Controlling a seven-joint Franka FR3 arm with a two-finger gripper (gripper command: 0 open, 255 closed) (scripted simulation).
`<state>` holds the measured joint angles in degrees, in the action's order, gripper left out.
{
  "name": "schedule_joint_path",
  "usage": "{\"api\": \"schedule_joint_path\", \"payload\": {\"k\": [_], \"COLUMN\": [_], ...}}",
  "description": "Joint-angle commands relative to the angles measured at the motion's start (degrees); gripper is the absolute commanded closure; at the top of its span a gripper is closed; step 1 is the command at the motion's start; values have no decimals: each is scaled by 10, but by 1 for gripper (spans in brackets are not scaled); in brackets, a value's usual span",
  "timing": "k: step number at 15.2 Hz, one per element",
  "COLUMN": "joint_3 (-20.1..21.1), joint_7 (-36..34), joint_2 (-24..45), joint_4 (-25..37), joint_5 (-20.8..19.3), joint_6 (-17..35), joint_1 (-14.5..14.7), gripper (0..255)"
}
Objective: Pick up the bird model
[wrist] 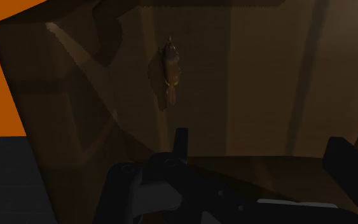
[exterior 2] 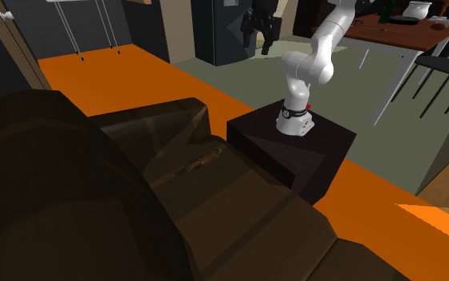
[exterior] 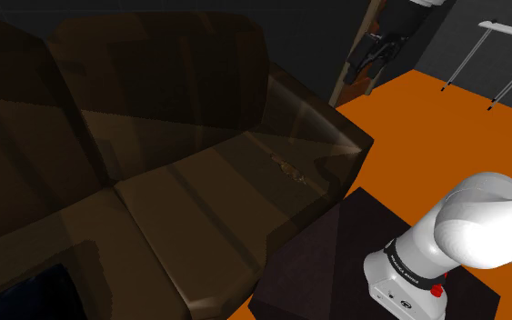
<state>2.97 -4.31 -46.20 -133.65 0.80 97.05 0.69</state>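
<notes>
A big brown sofa (exterior: 154, 136) is taking up most of the shoulder view, its seat running toward the armrest (exterior: 336, 136) nearest the stand. An orange floor (exterior: 426, 109) is spreading beyond that armrest and, in the second exterior view, along the sofa's front as a strip (exterior 2: 135, 72). The dark stand (exterior 2: 294, 152) is sitting just beside the sofa's front edge, at the armrest end, and is carrying the white arm (exterior 2: 310, 64), which is reaching upward.

The claw (exterior: 365, 71) is hanging high above the floor, past the armrest and well apart from the seat. In the wrist view its black fingers (wrist: 348, 167) are standing apart, gripping nothing.

The bird (exterior: 290, 169), small, brownish and hard to tell from the cushion, is lying flat on the seat just beside the armrest's inner side and not far from the front edge (exterior 2: 200, 162). Seen from the wrist, the bird (wrist: 169, 73) is lying ahead of the fingertips, off toward one finger. The cushion around it is lying bare on the side away from the armrest, and the space between claw and bird is standing open.
</notes>
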Motion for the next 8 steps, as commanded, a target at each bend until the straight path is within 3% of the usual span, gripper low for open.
{"api": "schedule_joint_path", "payload": {"k": [1,8], "joint_3": [0,-14], "joint_7": [0,10], "joint_2": [0,81], "joint_4": [0,-60], "joint_5": [0,-8], "joint_6": [0,110], "joint_1": [0,-12], "gripper": [0,0]}}
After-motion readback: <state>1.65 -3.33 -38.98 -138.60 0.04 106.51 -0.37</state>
